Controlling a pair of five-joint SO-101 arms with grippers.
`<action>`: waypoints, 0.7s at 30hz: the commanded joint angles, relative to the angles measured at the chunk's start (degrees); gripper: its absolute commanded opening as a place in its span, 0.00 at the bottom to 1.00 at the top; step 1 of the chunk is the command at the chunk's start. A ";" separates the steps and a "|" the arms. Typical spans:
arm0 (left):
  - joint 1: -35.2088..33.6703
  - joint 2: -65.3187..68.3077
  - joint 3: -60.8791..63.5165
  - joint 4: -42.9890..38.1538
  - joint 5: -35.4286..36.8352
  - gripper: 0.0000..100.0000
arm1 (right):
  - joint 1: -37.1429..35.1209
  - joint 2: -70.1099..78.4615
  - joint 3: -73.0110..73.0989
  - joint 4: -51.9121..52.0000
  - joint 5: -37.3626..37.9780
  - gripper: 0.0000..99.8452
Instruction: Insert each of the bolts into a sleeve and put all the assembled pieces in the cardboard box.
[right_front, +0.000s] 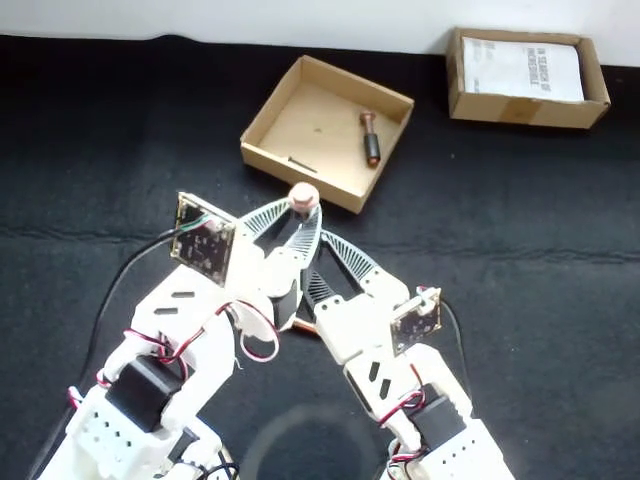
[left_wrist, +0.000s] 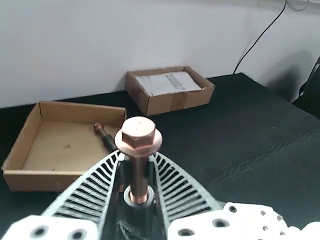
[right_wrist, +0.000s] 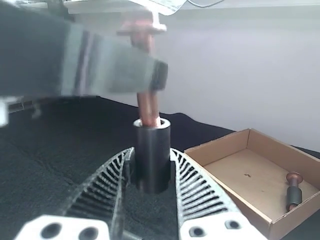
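Note:
A copper bolt with a flanged hex head stands upright, and my left gripper is shut on its shaft just under the head. Its lower end sits inside the top of a black sleeve, which my right gripper is shut on. In the high view the bolt head hangs just in front of the near wall of the open cardboard box. One assembled bolt and sleeve lies inside that box, also seen as the assembled piece in the right wrist view.
A second cardboard box holding a printed sheet stands at the back right. Black cloth covers the table. Both arms meet at the middle front, with cables trailing near their bases.

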 joint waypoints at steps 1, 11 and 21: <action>0.75 0.48 2.51 0.18 0.35 0.01 | 0.75 -0.31 6.73 -0.48 0.44 0.01; -1.63 0.22 6.73 0.35 0.53 0.19 | 0.31 -0.04 4.97 -0.13 0.53 0.01; -5.49 -0.13 1.71 5.36 0.53 0.22 | 0.57 0.04 4.62 -0.13 0.53 0.01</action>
